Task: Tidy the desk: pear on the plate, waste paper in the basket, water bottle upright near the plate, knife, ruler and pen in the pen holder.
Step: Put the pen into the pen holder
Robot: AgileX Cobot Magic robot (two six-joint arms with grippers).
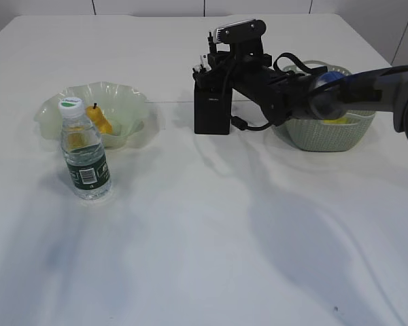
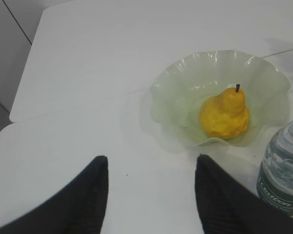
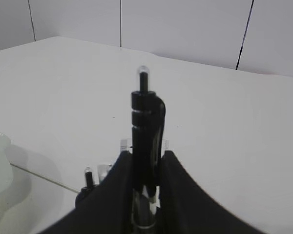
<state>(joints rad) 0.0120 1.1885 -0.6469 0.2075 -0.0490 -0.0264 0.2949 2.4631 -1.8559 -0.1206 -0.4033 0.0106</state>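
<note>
Over the pen holder (image 1: 212,110), the right gripper (image 3: 145,168) pinches a slim, stiff black pen (image 3: 145,126) mid-barrel, likely light and slippery; the left gripper (image 2: 151,195) hangs open, empty.

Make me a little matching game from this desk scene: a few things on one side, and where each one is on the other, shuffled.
Things:
1. pear
2. water bottle
3. pen
4. pen holder

Places:
A. standing upright in front of the plate
B. pinched in the right gripper
C. lying in the plate
D. standing to the left of the basket

Pairs: 1-C, 2-A, 3-B, 4-D
</note>
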